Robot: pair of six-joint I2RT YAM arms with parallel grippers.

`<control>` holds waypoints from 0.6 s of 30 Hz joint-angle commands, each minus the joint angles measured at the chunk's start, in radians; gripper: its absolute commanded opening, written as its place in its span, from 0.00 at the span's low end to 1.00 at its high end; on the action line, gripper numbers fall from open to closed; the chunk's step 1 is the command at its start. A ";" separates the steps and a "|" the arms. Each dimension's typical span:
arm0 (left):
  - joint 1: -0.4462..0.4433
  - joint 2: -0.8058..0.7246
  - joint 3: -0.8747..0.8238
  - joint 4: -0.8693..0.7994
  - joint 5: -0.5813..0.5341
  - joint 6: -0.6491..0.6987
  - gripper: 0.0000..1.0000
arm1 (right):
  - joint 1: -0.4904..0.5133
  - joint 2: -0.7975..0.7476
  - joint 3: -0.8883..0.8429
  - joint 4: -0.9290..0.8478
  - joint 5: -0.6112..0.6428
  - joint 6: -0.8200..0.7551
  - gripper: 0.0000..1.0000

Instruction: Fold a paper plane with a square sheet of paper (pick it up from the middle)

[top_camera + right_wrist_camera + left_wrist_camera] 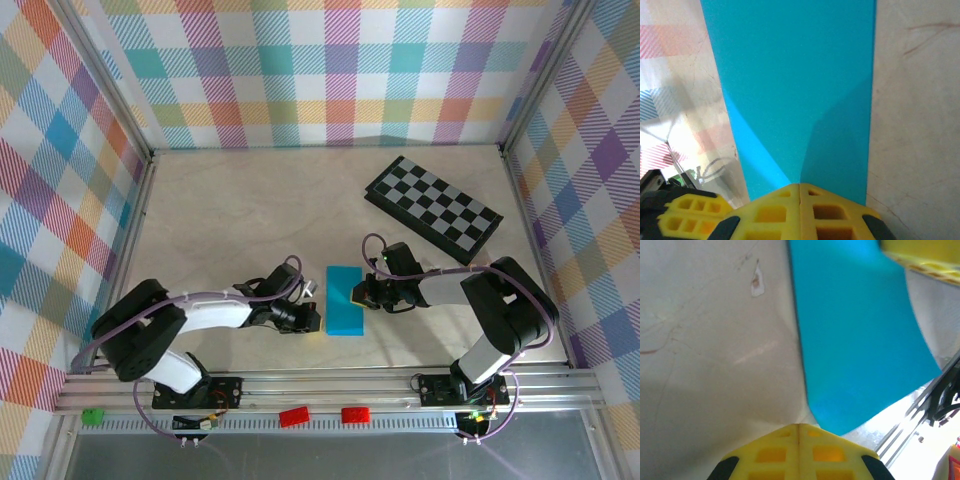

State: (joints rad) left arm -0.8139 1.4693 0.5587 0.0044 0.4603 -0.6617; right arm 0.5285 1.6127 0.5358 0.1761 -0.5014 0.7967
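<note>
Could skid or buckle the paper (345, 300) if nudged sideways with clenched tips, since it looks thin and loose on a smooth table (230, 220); would spoil a straight crease.

At the left gripper (799, 427): pressed fully together, grasping nothing, with the paper lying just ahead and to the right of the tips.

At the right gripper (800, 186): likewise clenched and empty, poised over the paper's near edge, the rest stretching straight ahead. Cannot tell whether actually touching.
</note>
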 commanded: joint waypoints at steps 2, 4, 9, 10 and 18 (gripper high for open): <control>-0.012 -0.054 0.044 0.022 -0.030 -0.033 0.00 | -0.016 0.055 -0.057 -0.188 0.170 -0.014 0.00; -0.013 -0.019 0.068 0.088 0.012 -0.055 0.00 | -0.016 0.052 -0.056 -0.188 0.170 -0.014 0.00; -0.019 0.109 0.110 0.178 0.080 -0.085 0.00 | -0.016 0.052 -0.057 -0.187 0.169 -0.013 0.00; -0.022 0.129 0.111 0.192 0.093 -0.087 0.00 | -0.016 0.051 -0.057 -0.187 0.168 -0.013 0.00; -0.045 0.167 -0.020 0.195 0.074 -0.066 0.00 | -0.017 0.037 -0.055 -0.223 0.197 -0.027 0.00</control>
State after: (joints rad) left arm -0.8425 1.6482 0.5999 0.2119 0.5255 -0.7364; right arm 0.5289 1.6108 0.5365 0.1699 -0.4984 0.7925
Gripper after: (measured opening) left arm 0.038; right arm 0.045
